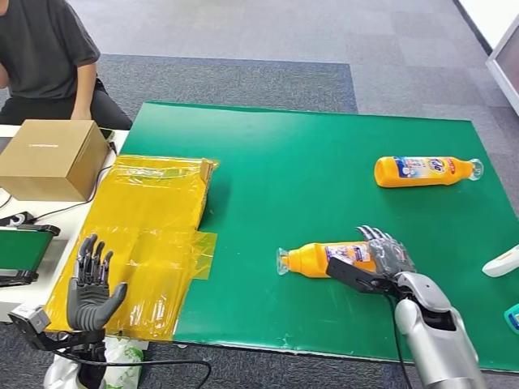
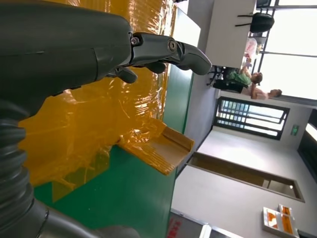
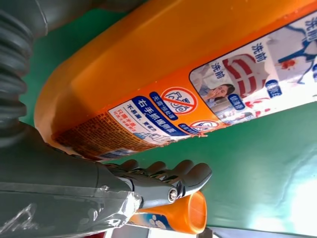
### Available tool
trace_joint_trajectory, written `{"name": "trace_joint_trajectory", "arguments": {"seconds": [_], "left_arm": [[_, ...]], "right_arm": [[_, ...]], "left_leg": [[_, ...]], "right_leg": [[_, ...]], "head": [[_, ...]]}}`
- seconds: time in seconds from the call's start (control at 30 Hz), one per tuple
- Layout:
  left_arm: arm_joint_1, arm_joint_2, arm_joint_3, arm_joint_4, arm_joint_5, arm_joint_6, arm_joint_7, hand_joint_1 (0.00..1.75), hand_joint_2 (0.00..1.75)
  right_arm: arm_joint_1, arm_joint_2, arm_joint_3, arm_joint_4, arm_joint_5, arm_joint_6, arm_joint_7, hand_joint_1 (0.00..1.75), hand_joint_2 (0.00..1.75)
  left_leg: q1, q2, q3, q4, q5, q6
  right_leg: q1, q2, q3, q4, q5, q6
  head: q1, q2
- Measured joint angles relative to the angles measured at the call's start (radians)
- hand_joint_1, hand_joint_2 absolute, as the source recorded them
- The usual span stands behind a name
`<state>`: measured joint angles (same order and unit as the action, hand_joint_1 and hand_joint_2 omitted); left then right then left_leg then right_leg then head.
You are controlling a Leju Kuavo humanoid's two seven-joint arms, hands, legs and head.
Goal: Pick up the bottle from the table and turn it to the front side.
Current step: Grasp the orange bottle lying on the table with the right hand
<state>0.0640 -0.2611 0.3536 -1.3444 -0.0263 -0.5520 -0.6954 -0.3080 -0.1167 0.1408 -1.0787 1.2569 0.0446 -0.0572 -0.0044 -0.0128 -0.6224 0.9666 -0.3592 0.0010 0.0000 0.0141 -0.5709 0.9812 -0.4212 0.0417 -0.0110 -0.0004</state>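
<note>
Two orange bottles lay on the green mat [image 1: 293, 162]: the nearer bottle [image 1: 315, 258] (cap toward nine o'clock) had the open right hand at its base; the far bottle [image 1: 425, 171] lay at one o'clock. The left hand [image 1: 91, 288] was spread, holding nothing.

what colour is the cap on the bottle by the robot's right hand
Clear, see-through plastic. The cap of the near orange bottle shows best in the head view.
</note>
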Motion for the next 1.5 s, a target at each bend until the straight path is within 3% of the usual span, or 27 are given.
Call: {"name": "trace_joint_trajectory", "arguments": {"seconds": [0.4, 0.53, 0.67, 0.83, 0.97, 1.17, 1.3, 1.5], "left_arm": [[0.001, 0.003, -0.001, 0.005, 0.006, 0.006, 0.000, 0.00, 1.75], [0.003, 0.005, 0.000, 0.006, 0.005, 0.007, 0.000, 0.00, 1.75], [0.003, 0.007, 0.000, 0.008, 0.005, 0.006, 0.000, 0.00, 1.75], [0.005, 0.009, 0.002, 0.009, 0.001, 0.010, 0.000, 0.00, 1.75], [0.010, 0.008, 0.001, 0.009, -0.011, 0.008, 0.000, 0.00, 1.75], [0.016, -0.009, -0.009, -0.022, -0.025, -0.002, 0.005, 0.00, 1.75], [0.018, -0.018, -0.039, -0.063, -0.012, -0.023, 0.053, 0.00, 1.75], [0.000, 0.007, -0.178, -0.071, 0.058, -0.108, 0.101, 0.00, 1.75]], "right_arm": [[-0.010, -0.003, 0.037, 0.018, 0.041, -0.012, 0.013, 0.04, 1.75], [-0.019, -0.007, 0.052, 0.016, 0.048, 0.016, 0.022, 1.75, 1.75], [-0.047, -0.019, 0.073, 0.043, 0.032, 0.041, 0.001, 1.75, 1.75], [-0.043, -0.023, 0.093, 0.045, 0.006, -0.019, -0.018, 1.75, 1.75], [0.015, -0.011, 0.106, -0.054, -0.026, -0.063, -0.021, 1.75, 1.75], [0.099, 0.076, 0.126, -0.301, -0.058, -0.136, -0.034, 1.75, 1.75], [0.126, 0.155, 0.136, -0.422, -0.157, -0.151, -0.080, 1.75, 1.75], [0.127, 0.260, 0.169, -0.435, -0.305, -0.157, -0.166, 1.75, 1.75]], "left_leg": [[0.000, 0.000, 0.000, 0.000, 0.000, 0.000], [0.000, 0.000, 0.000, 0.000, 0.000, 0.000], [0.000, 0.000, 0.000, 0.000, 0.000, 0.000], [0.000, 0.000, 0.000, 0.000, 0.000, 0.000], [0.000, 0.000, -0.001, 0.000, 0.000, -0.001], [0.001, 0.000, -0.002, 0.000, 0.000, -0.001], [0.001, 0.000, -0.002, 0.000, 0.000, -0.001], [0.001, 0.000, -0.002, 0.000, 0.000, -0.002]], "right_leg": [[0.000, 0.000, 0.000, 0.000, 0.000, 0.000], [0.000, 0.000, 0.000, 0.000, 0.000, 0.000], [0.000, 0.000, 0.000, 0.000, 0.000, 0.000], [0.000, 0.000, 0.000, 0.000, 0.000, 0.000], [0.000, 0.000, 0.000, 0.000, 0.000, 0.000], [0.000, 0.000, -0.002, 0.000, -0.001, -0.002], [0.001, 0.000, -0.002, 0.000, -0.002, -0.003], [0.001, 0.000, -0.002, 0.000, -0.002, -0.003]], "head": [[0.000, 0.000], [0.000, 0.000], [0.000, 0.000], [0.000, 0.000], [0.000, 0.000], [0.000, 0.000], [0.000, 0.000], [0.000, 0.000]]}}
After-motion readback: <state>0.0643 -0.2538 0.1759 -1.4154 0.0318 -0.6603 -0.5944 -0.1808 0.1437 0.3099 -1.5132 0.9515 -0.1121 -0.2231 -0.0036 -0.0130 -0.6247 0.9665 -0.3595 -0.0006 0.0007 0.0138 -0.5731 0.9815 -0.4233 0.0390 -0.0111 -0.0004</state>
